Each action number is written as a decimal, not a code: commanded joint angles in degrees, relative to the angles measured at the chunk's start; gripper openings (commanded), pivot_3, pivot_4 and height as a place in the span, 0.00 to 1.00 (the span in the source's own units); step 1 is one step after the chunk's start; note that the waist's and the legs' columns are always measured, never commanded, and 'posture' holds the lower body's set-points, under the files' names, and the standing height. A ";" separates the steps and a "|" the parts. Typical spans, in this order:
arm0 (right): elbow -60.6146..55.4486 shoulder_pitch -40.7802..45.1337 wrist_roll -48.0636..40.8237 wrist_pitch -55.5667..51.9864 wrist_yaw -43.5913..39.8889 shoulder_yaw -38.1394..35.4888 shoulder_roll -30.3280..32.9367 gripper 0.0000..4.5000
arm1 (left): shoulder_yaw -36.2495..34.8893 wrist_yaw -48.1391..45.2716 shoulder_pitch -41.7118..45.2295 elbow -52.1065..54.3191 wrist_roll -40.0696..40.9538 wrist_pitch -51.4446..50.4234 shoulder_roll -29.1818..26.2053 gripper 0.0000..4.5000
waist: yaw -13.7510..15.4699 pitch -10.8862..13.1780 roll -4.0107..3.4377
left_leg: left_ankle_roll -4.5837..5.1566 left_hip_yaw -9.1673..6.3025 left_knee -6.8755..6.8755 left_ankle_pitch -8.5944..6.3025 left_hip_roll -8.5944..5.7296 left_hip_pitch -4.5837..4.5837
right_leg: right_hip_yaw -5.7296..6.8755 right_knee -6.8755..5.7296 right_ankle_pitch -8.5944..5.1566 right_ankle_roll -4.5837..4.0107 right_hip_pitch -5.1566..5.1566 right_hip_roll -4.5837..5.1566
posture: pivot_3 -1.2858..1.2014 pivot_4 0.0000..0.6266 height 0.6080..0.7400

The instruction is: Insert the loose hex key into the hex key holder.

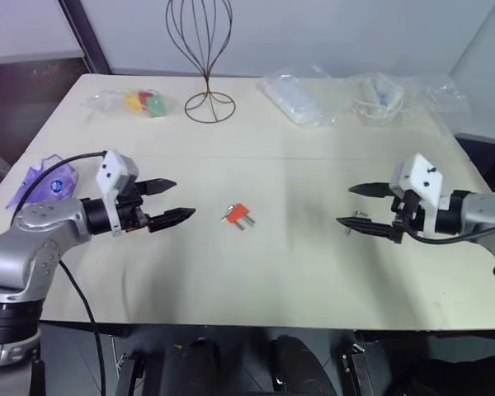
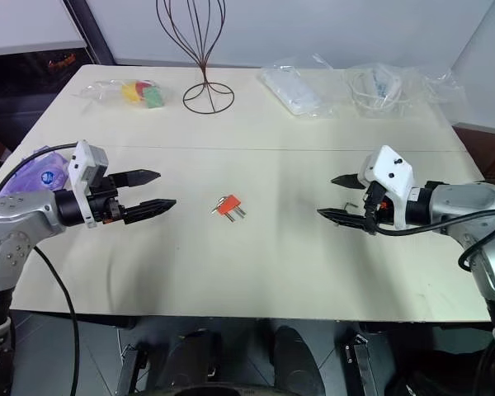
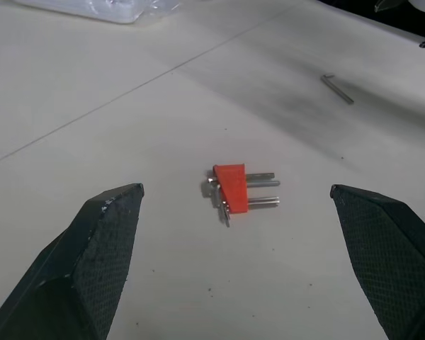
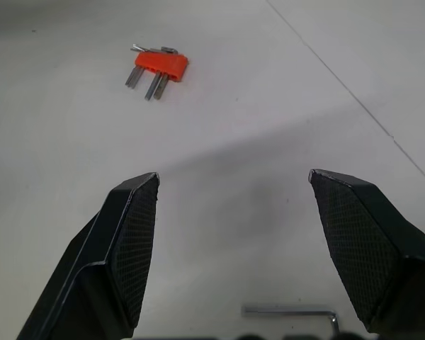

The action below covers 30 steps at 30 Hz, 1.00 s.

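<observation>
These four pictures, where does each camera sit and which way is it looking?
Left eye view: on the head, looking forward and down at the table; both arms show.
Right eye view: beside it, same scene.
Left wrist view: on the left arm, looking along the open left gripper at the hex key holder.
Right wrist view: on the right arm, looking along the open right gripper over the loose hex key.
Both wrist views share holder and key.

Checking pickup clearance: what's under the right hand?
The loose hex key lies flat on the table just below the open right hand, untouched. Its bent end sits near one finger; nothing else shows there. The hex key holder lies apart, mid-table.
</observation>
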<state>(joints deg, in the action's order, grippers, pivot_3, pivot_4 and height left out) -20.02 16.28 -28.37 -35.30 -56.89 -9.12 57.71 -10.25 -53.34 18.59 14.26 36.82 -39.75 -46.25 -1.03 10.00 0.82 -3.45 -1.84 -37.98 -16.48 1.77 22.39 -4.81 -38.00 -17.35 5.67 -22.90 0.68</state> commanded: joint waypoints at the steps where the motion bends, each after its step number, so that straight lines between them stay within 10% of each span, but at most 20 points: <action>1: -0.46 1.26 0.20 1.13 0.02 -0.09 -0.31 0.79 | -0.78 0.10 0.53 0.31 0.16 0.23 -0.32 0.98 | 0.01 0.00 0.00 | 0.00 0.00 0.00 0.00 0.00 0.00 | 0.00 0.00 0.00 0.00 0.00 0.00 | 0.52 0.24 1.00; 11: 0.49 3.30 1.17 2.63 1.35 2.25 -2.56 0.79 | -1.47 0.58 -0.31 0.55 0.18 0.48 -0.22 0.98 | 0.01 0.00 0.00 | 0.00 0.00 -0.01 0.00 0.00 0.00 | 0.00 0.00 0.00 0.00 0.00 0.01 | 0.52 0.24 1.00; 30: 33.16 18.16 30.51 29.72 18.55 26.72 -31.34 0.79 | -1.92 6.63 -4.29 6.02 -0.50 0.58 3.11 0.98 | -0.19 0.00 0.01 | -0.01 0.06 -0.02 0.01 0.00 0.08 | 0.01 -0.12 0.03 0.00 -0.16 0.10 | 0.52 0.24 1.00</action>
<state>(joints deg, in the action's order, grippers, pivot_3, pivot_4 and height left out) 11.33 32.98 0.35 -9.19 -39.56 17.14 27.31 -10.48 -47.11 14.48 18.23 35.64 -39.45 -42.68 -1.22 10.01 0.83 -3.46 -1.78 -38.00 -16.47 1.77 22.46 -4.80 -38.12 -17.32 5.67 -23.06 0.77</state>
